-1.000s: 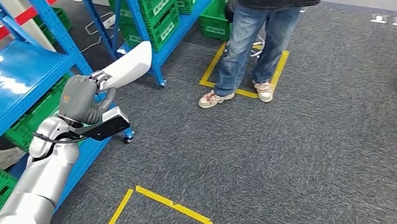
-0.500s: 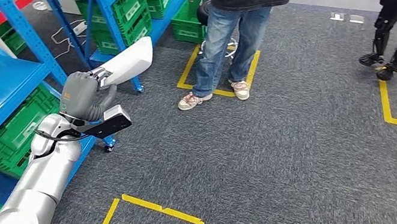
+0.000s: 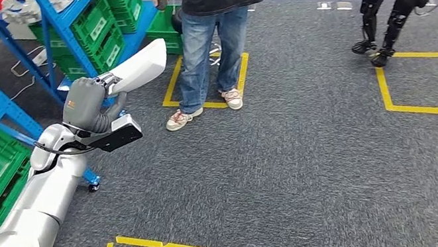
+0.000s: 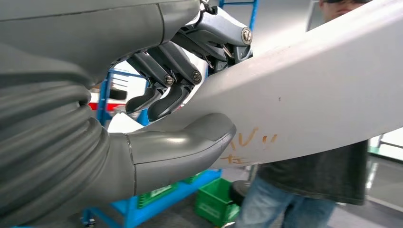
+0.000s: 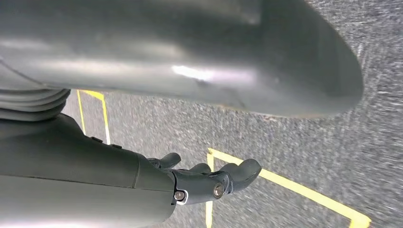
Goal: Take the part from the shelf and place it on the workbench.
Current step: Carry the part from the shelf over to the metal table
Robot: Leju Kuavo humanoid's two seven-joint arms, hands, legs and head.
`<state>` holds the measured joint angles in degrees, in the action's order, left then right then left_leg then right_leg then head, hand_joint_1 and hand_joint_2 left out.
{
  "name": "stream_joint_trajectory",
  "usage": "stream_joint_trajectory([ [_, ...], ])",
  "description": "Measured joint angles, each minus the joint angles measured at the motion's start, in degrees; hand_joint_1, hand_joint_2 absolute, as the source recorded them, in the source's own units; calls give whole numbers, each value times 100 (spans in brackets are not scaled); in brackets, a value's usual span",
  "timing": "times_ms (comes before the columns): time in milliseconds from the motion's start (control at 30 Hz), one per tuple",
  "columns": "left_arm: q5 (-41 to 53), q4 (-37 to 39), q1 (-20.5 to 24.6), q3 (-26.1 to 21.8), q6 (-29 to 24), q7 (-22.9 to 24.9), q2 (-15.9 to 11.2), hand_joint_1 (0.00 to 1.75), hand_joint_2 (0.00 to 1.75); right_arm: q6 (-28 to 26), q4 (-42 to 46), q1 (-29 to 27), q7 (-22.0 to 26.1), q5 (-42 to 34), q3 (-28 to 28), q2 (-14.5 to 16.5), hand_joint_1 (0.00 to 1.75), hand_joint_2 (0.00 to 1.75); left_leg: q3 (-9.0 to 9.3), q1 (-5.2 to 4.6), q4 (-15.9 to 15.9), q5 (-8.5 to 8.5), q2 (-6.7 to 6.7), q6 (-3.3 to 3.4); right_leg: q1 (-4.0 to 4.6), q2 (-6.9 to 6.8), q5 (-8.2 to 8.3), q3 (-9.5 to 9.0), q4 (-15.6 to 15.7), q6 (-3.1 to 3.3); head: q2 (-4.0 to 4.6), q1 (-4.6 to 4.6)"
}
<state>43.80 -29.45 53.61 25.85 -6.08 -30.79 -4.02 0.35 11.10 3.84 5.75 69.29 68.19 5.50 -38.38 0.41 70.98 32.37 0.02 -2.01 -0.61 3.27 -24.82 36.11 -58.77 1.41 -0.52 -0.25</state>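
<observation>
Left hand (image 3: 86, 102) grips one white part (image 3: 141, 66); one person (image 3: 214, 30) nearby.

The left hand (image 3: 87, 105) covers the near end of the white part (image 3: 141, 66), so that end cannot be seen in the head view. In the left wrist view the part's far end runs out past the picture's edge, and the orange marks (image 4: 249, 145) just beyond the thumb (image 4: 183, 142) are clearly visible. The person (image 3: 214, 30) beyond the hand is cut off above the chest. The carpet (image 5: 304, 142) past the right hand (image 5: 209, 183) is blurred.
</observation>
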Motion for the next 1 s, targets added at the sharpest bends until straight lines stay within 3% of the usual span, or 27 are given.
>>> stream_joint_trajectory([
  [67, 0, -1, 27, -1, 1, -1, -7, 175, 175, 6, 0, 7, 1, 0, 0, 14, 0, 0, 328, 41, -746, -334, -181, -10, -12, 125, -11, 21, -46, -48, 0, -5],
  [100, 1, 0, 36, -1, 1, -1, -10, 175, 175, 7, 0, 13, 3, 0, 0, 18, 0, 0, 445, 52, -990, -399, -269, -2, -19, 183, -7, 44, -63, -89, 0, -5],
  [133, 1, 1, 40, -1, 1, 0, -9, 175, 175, 8, 0, 13, 4, 0, 0, 19, 0, 0, 499, 49, -1102, -397, -325, 16, -26, 237, 5, 72, -67, -135, 0, -7],
  [200, 2, -3, 46, -1, 1, -1, 16, 175, 175, 14, 0, -9, 7, 0, 0, 24, 0, 0, 515, 28, -1127, -402, -268, 93, -46, 321, 45, 112, -46, -221, 0, -7],
  [233, 1, -7, 55, -1, 3, -2, 34, 175, 175, 19, 0, -24, 9, 0, 0, 28, 0, 0, 516, 26, -1145, -422, -216, 138, -45, 262, 38, 131, -64, -252, 0, -5],
  [300, -1, -14, 83, -1, 26, -15, 56, 175, 175, 28, 0, -24, 24, 0, 0, 34, 0, 0, 523, 30, -1183, -456, -108, 217, -29, 1, -138, 272, -357, -292, 0, 28],
  [367, -4, -10, 100, -1, 70, -32, 56, 175, 175, 33, 0, 1, 45, 0, 0, 36, 0, 0, 521, 10, -1187, -458, 5, 253, -20, -223, -479, 594, -1051, -314, 0, 60],
  [433, -8, -2, 102, -1, 114, -55, 60, 175, 175, 39, 0, 10, 58, -1, 0, 36, 0, 0, 518, -8, -1185, -454, 130, 264, -21, -272, -649, 841, -1594, -319, 0, 67],
  [467, -11, 1, 104, -1, 130, -67, 65, 175, 175, 43, 0, 7, 62, -2, 0, 36, 0, 0, 518, -16, -1184, -452, 192, 267, -20, -286, -587, 816, -1570, -310, 0, 71],
  [500, -15, 1, 110, -1, 139, -78, 69, 175, 175, 45, 0, 6, 66, -2, 0, 36, 0, 0, 521, -22, -1183, -448, 253, 266, -14, -317, -444, 679, -1328, -292, 0, 73],
  [567, -24, 0, 134, -1, 146, -86, 78, 175, 175, 46, 0, 12, 72, -2, 0, 36, 0, 0, 527, -46, -1175, -432, 365, 247, 30, -520, -149, 241, -537, -226, 0, 78],
  [633, -28, 0, 157, -1, 150, -91, 78, 175, 175, 46, 0, 20, 78, -2, 0, 36, 0, 0, 532, -75, -1171, -411, 459, 205, 81, -663, -50, 18, -89, -159, 0, 72],
  [733, -37, -4, 166, -1, 191, -107, 93, 175, 175, 46, 0, 5, 80, -2, 0, 38, 0, 0, 552, -78, -1179, -382, 564, 119, 80, -529, -28, 26, -18, -80, 0, 62],
  [800, -51, -11, 171, -1, 226, -115, 73, 175, 175, 46, 0, 7, 82, -1, 1, 44, 0, 0, 461, -56, -962, -220, 395, 62, 43, -426, 11, 5, 32, -21, 0, 44],
  [867, -57, -8, 153, -1, 237, -114, 30, 175, 175, 46, 0, 22, 83, 1, 1, 49, 0, 0, 170, -29, -330, 107, 138, 22, 27, -308, 29, -1, 48, 15, 0, 19],
  [900, -56, -4, 131, -1, 239, -106, 13, 175, 175, 46, 0, 25, 83, 2, 1, 50, 0, 0, -1, -22, 25, 244, 77, 9, 25, -243, 31, 1, 46, 24, 0, 13],
  [933, -52, -1, 104, -1, 240, -97, -1, 175, 175, 47, 0, 21, 83, 2, 0, 51, 0, 0, -121, -16, 260, 288, 45, -1, 23, -167, 32, 2, 41, 25, 0, 7],
  [967, -48, 1, 83, -1, 241, -88, -9, 175, 175, 48, 0, 15, 82, 2, 0, 52, 0, 0, -153, -9, 295, 222, 29, -6, 20, -93, 32, 3, 32, 24, 0, 2],
  [1000, -44, -1, 73, -1, 241, -83, -13, 175, 175, 49, 0, 10, 81, 2, 0, 54, 0, 0, -77, 0, 106, 56, 7, -9, 16, -26, 30, 3, 19, 19, 0, -2],
])
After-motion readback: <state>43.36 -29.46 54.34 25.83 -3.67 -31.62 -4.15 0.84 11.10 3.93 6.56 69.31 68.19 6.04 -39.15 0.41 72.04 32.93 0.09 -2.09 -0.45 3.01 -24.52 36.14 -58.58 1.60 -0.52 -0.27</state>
